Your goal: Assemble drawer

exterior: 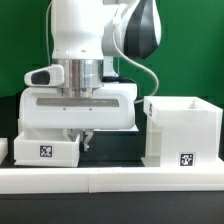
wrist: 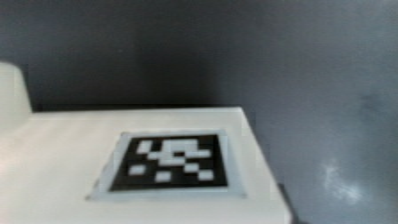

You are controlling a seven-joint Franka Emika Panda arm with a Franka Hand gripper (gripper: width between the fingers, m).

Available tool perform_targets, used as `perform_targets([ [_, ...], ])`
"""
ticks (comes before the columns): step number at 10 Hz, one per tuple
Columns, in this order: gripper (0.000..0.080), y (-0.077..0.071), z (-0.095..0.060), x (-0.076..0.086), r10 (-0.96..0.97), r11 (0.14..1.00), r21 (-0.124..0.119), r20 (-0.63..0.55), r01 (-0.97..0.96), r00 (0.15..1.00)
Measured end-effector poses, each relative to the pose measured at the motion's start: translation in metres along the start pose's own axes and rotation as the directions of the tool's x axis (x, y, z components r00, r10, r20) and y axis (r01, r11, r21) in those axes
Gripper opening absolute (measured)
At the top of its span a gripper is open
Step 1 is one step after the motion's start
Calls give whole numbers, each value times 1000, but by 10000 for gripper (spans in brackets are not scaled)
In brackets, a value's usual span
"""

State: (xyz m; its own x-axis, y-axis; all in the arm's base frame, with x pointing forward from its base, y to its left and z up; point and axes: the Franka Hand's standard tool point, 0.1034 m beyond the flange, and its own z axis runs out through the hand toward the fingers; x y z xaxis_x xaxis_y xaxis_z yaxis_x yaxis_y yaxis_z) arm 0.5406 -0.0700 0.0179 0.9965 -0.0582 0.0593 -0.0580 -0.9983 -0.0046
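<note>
The tall white drawer housing (exterior: 182, 130) stands at the exterior view's right, open at the top, with a square tag low on its front. A shallow white tray (exterior: 45, 151) with a tag sits at the exterior view's left. My gripper (exterior: 82, 140) grips the tray's right end wall, close to the table. Its fingers are small and grey there, and nearly closed. The wrist view shows a white tagged surface (wrist: 169, 160) filling the lower part, over the dark table (wrist: 267, 60). No fingers show in it.
A long white border rail (exterior: 110, 181) runs along the front of the table. A small white piece (exterior: 3, 150) shows at the exterior view's far left edge. A green wall stands behind the arm.
</note>
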Motion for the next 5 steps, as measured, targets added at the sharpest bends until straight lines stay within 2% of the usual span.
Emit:
perform_targets([
  [1,41,5,-5,1,-60,998,7,3,60,998],
  [2,41,2,-8,2,-133,991,8,-1,133,991],
  [5,41,2,-7,1,-162,987,12,6,162,987],
])
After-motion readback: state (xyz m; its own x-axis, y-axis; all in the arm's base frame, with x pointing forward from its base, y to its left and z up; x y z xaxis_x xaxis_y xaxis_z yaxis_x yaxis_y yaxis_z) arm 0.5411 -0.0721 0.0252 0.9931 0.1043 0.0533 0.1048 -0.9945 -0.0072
